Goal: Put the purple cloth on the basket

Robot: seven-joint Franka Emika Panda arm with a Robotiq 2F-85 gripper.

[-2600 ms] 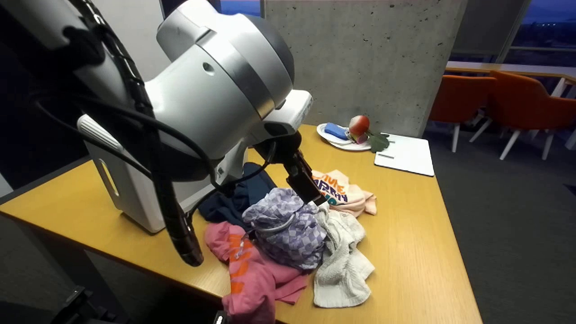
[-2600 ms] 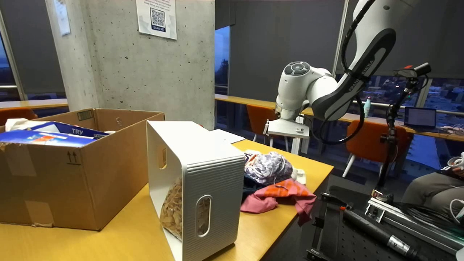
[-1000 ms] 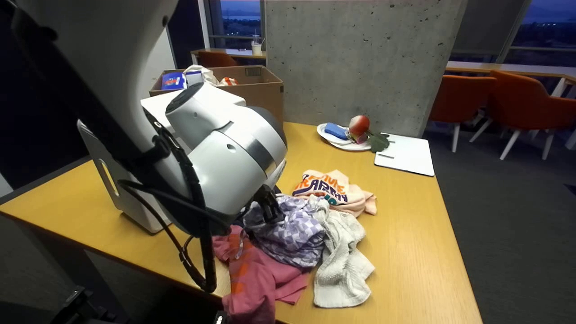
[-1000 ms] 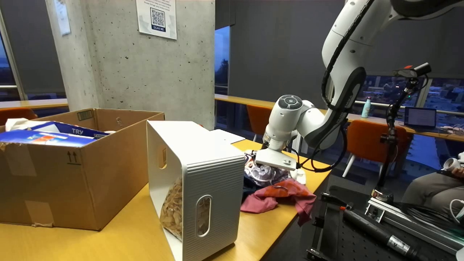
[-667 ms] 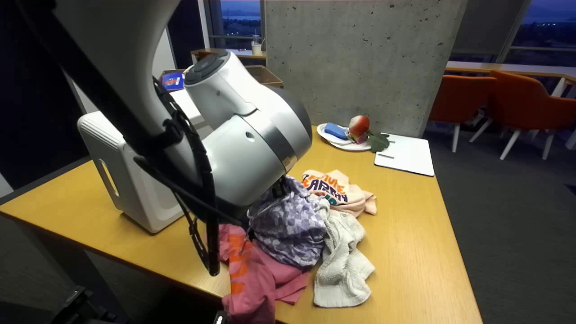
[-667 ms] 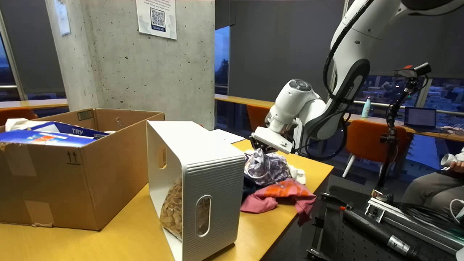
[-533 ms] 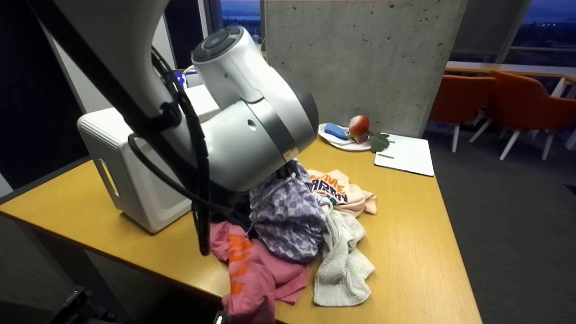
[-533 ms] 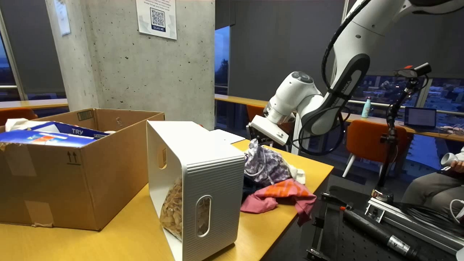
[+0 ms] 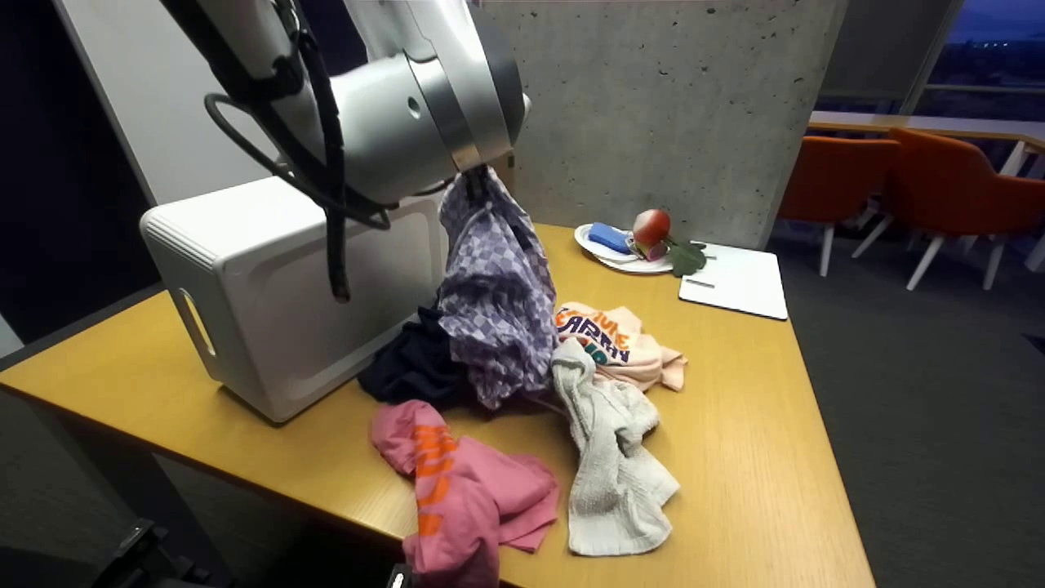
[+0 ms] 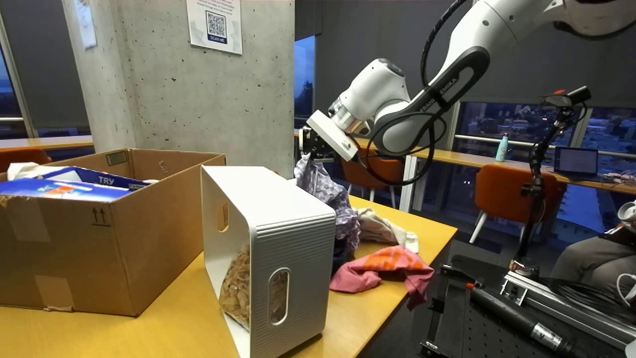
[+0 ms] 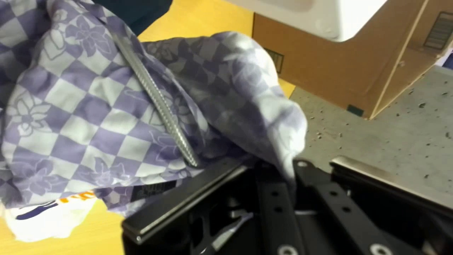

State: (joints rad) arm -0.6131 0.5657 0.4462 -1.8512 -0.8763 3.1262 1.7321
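Note:
The purple cloth (image 9: pixel 498 286), checkered and flowered, hangs in folds from my gripper (image 9: pixel 476 184). In the wrist view a pinch of this cloth (image 11: pixel 244 78) runs between the black fingers of my gripper (image 11: pixel 281 170), which is shut on it. A pale cord crosses the fabric. Its lower end reaches down to the dark navy cloth (image 9: pixel 416 359); whether it still rests there I cannot tell. The white container with oval handle holes, seemingly the basket (image 10: pixel 293 233), stands close beside the hanging cloth. In an exterior view it hides part of the cloth (image 10: pixel 323 186).
A pink cloth (image 9: pixel 482 498) overhangs the table's front edge. A white towel (image 9: pixel 616 457) and a peach cloth (image 9: pixel 645 359) lie nearby. An open cardboard box (image 10: pixel 164 248) stands behind the container. Farther back are a plate (image 9: pixel 588 237) with several items and a white board (image 9: pixel 743 282).
The gripper has shut on the purple cloth and lifted it off the pile, swinging toward the white container. The navy cloth and more of the white towel are uncovered.

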